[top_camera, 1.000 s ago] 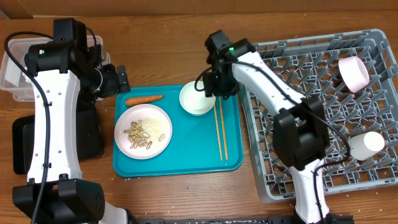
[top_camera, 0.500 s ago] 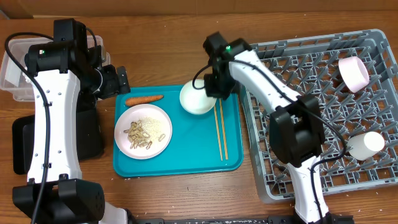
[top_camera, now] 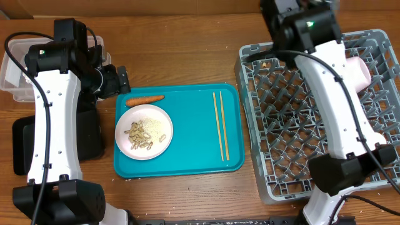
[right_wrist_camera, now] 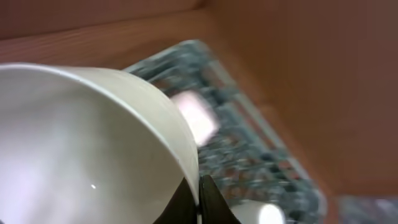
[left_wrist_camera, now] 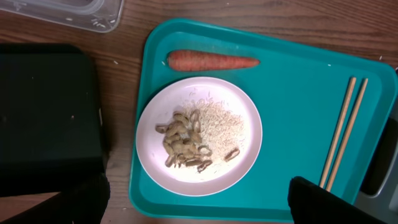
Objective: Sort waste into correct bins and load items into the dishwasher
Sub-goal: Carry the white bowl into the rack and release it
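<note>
Holds left jaws wide apart, empty, above the white round plate (left_wrist_camera: pixel 158 102) of beige scraps (left_wrist_camera: pixel 185 146) on the teal tray (left_wrist_camera: pixel 292 93). Pinches the rim of a white round bowl (right_wrist_camera: pixel 74 143) in right jaws over the grey lattice dish rack (top_camera: pixel 275 125).

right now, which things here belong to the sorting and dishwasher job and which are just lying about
Job: carrot, plate, food scraps, chopsticks, white bowl held by the right gripper, pink cup, grey dish rack, clear tub, black tray.
Lying about: teal serving tray, wooden table.
</note>
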Tool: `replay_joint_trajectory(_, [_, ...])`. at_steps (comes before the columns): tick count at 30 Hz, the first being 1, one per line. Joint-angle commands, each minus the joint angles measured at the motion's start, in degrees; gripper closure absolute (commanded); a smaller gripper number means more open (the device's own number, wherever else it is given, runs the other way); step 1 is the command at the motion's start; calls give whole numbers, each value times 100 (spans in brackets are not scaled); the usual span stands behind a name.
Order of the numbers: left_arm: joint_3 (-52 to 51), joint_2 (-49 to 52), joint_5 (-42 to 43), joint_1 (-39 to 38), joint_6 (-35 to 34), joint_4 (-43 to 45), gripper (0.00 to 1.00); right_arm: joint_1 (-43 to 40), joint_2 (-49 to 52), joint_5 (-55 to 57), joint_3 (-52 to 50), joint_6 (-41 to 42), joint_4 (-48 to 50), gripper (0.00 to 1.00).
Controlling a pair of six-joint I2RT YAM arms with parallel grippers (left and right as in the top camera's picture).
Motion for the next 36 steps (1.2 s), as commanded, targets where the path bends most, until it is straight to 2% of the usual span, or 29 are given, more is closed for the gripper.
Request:
replay_joint_trajectory(1, [57,-44,-39,-2,28,15,7,-328,315,1366,-721,1187,31,96])
replay_joint_trajectory(9, [57,-44,-42,-2,28,17,6,-1069,323,1342,-2557,1200,748,96])
replay_joint_trajectory(16, [57,-44,-42,-2,28,22,6,-1119,323,1154,-3635,1200,1213,96])
replay_joint_trajectory(25, [57,-44,-44,0,52,28,5,-1056,323,-376,-3862,1200,1322,96])
replay_joint_trajectory(32, [57,-44,-44,-2,55,44,5,-839,323,-1493,-3860,1200,1318,89])
replay_joint_trajectory(36, [57,-44,-44,0,52,37,5,-612,306,-1620,-3818,1244,1263,76])
